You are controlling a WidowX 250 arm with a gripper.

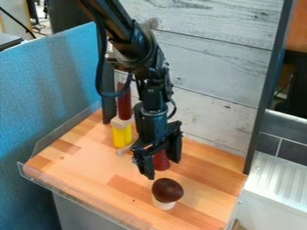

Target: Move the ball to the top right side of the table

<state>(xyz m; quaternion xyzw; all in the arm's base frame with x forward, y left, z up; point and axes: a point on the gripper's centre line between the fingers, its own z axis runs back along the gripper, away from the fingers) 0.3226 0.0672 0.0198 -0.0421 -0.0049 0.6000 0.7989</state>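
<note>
The dark brown ball [167,190] rests on top of a small cream-coloured piece [163,204] near the front of the wooden table [84,168]. My black gripper [160,168] hangs just behind and above the ball, pointing down, its two fingers spread apart. No contact shows between gripper and ball. A red object [161,161] shows in the gap of the fingers; I cannot tell whether it stands between them or behind them.
Behind and left of the gripper is a yellow block [122,136] with a light wooden piece and a dark red cylinder [124,104] above it. A low clear edge [66,190] runs along the table's front left. The grey plank wall [219,76] closes the back.
</note>
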